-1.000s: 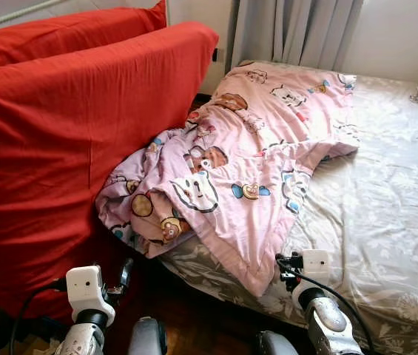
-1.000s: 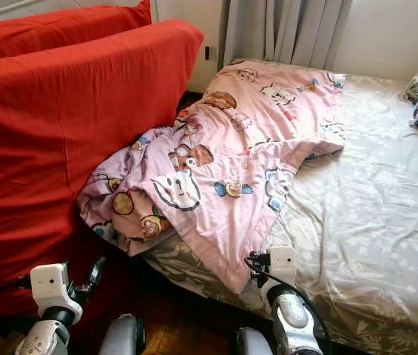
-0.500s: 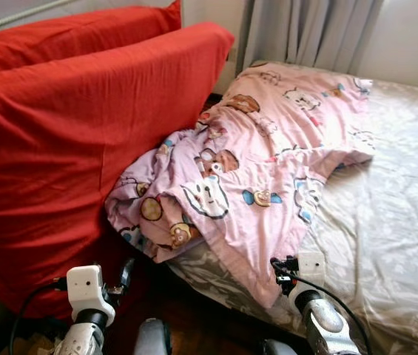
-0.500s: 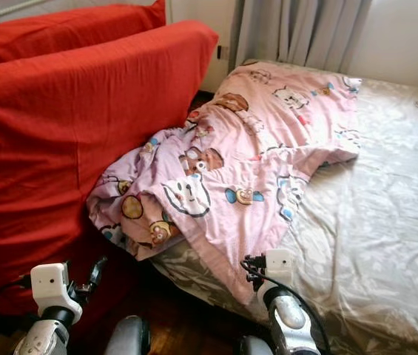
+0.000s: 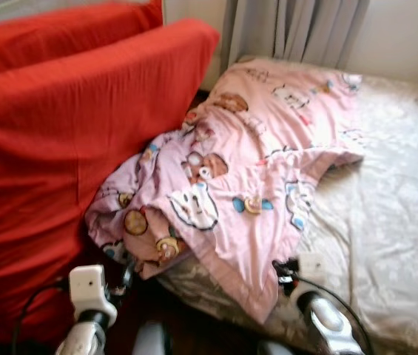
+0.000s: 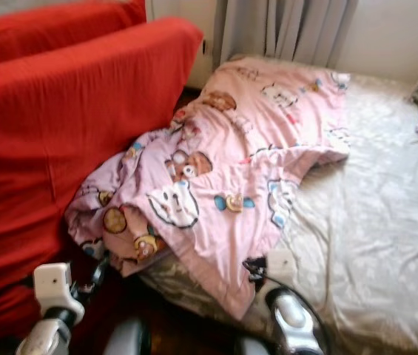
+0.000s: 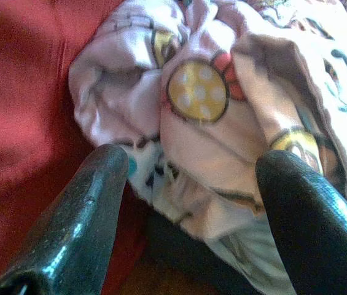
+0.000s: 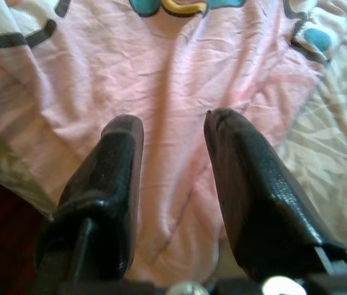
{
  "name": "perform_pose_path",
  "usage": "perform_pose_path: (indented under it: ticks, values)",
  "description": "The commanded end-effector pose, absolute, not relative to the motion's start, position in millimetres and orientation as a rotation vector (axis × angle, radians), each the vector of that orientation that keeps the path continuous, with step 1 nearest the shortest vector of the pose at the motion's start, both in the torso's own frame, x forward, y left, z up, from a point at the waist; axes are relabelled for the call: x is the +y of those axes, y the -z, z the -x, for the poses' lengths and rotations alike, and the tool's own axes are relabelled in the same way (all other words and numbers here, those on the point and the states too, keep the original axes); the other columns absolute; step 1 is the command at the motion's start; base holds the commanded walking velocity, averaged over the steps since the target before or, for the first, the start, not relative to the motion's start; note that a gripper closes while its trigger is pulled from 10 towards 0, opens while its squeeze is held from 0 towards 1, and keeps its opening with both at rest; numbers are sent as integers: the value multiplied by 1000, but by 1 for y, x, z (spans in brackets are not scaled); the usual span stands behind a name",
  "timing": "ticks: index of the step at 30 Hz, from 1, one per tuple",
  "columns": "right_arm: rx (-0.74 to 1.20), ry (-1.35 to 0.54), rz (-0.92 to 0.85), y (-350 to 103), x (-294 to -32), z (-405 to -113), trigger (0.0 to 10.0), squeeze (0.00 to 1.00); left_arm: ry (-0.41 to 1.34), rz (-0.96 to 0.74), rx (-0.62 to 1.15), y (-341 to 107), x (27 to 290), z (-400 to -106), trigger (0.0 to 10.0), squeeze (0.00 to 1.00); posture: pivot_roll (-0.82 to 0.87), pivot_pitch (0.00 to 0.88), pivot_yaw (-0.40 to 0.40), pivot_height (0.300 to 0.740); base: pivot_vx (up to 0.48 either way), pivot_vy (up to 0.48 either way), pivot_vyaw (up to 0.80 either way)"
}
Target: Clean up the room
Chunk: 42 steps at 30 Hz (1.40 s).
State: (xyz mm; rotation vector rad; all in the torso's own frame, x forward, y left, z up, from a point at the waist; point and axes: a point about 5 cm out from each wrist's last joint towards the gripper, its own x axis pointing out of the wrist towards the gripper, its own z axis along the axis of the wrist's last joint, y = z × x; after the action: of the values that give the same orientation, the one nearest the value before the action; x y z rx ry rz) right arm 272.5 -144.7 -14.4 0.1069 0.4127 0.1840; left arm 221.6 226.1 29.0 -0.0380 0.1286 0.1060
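the pink blanket (image 5: pixel 253 177) on the bed (image 5: pixel 393 222) looms closer than a second ago, so the robot's closing in; right gripper (image 8: pixel 172 132) and left gripper (image 7: pixel 188 169) both spread, holding nothing.

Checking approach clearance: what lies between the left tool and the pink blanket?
Nothing. In the left wrist view the left tool is open, and the bunched corner of the pink blanket shows straight past the fingers, beside the red cushion.

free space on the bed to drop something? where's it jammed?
Free: the grey floral sheet, bordered by the pink cartoon quilt on its left and the curtain wall behind. Crowded: the quilt bunches against the red sofa, with the left gripper and right gripper at its near edge.
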Motion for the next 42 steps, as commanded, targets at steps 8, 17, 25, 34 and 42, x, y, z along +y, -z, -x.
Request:
perform_pose_path:
  ticks: [8, 17, 25, 34, 42]
  values:
    - [481, -131, -85, 23, -156, -266, 10000, 0, -94, 43, 133, -25, 223, -216, 10000, 0, 95, 124, -46, 606, 33, 0, 0]
    - [528, -161, -161, 22, -140, -272, 10000, 733, -99, 36, 136, -26, 224, -206, 10000, 0, 129, 171, -46, 606, 0, 0, 0]
    - [544, -102, -181, 17, -135, -282, 10000, 380, -111, 29, 130, -32, 222, -193, 10000, 0, 162, 227, -50, 606, 0, 0, 0]
    - [535, -96, -213, 10, -128, -290, 10000, 0, -115, 30, 140, -40, 215, -179, 10000, 0, 175, 268, -57, 606, 0, 0, 0]
    - [542, -70, -200, 12, -131, -288, 10000, 0, -115, 32, 165, -44, 212, -173, 10000, 0, 176, 282, -61, 606, 0, 0, 0]
